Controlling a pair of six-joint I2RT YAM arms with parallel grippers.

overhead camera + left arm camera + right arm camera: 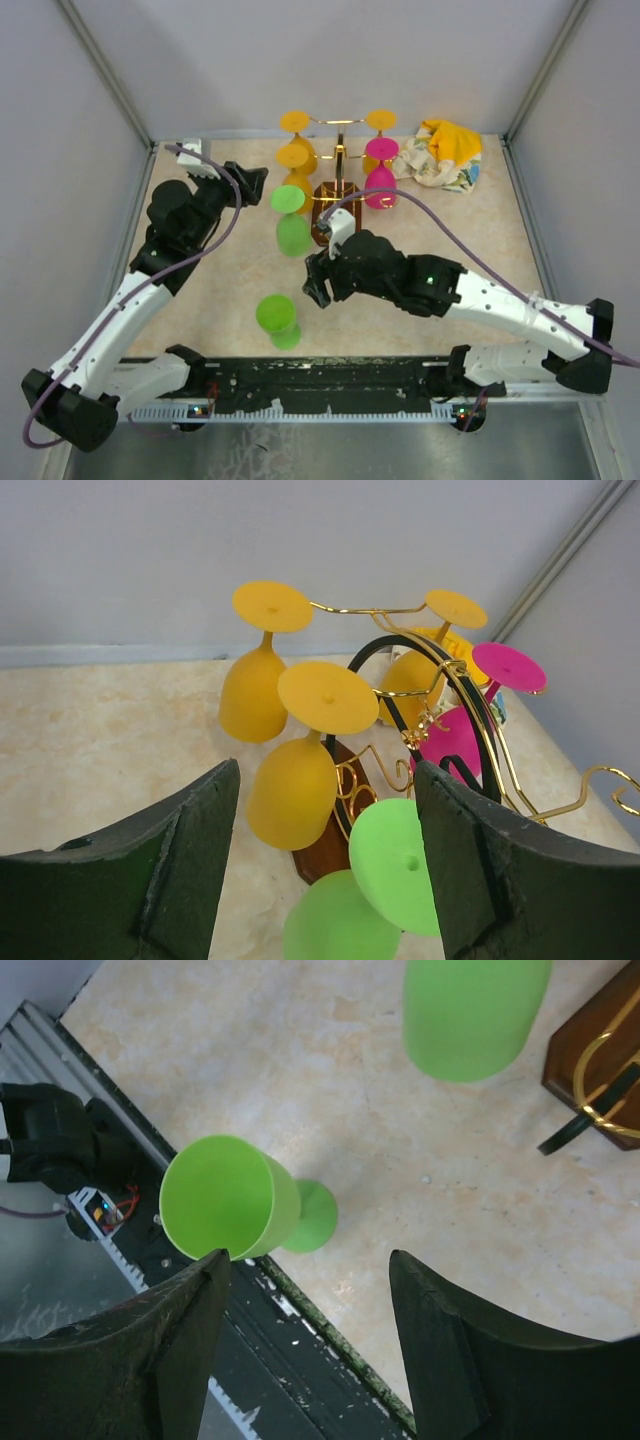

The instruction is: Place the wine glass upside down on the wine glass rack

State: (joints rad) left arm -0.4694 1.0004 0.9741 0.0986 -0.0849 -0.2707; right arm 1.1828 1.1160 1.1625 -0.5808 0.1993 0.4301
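- From above: green wine glass (277, 318) upright on the table (230, 290), near the front edge, well apart from the wine glass rack (338, 185) at the back.
- Right gripper (318, 280) near this glass; left gripper (250, 186) beside the rack.
- On the rack, hanging upside down: yellow glasses (295, 155), one pink glass (381, 185), a second green glass (291, 222).
- Left wrist: fingers (180, 860) spread wide, nothing between, facing the rack (440, 695).
- Right wrist: fingers (190, 1330) also wide apart and empty, above the upright green wine glass (230, 1200).

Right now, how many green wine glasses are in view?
2. One green wine glass hangs upside down on the wine glass rack; the other stands upright on the table near the front edge.
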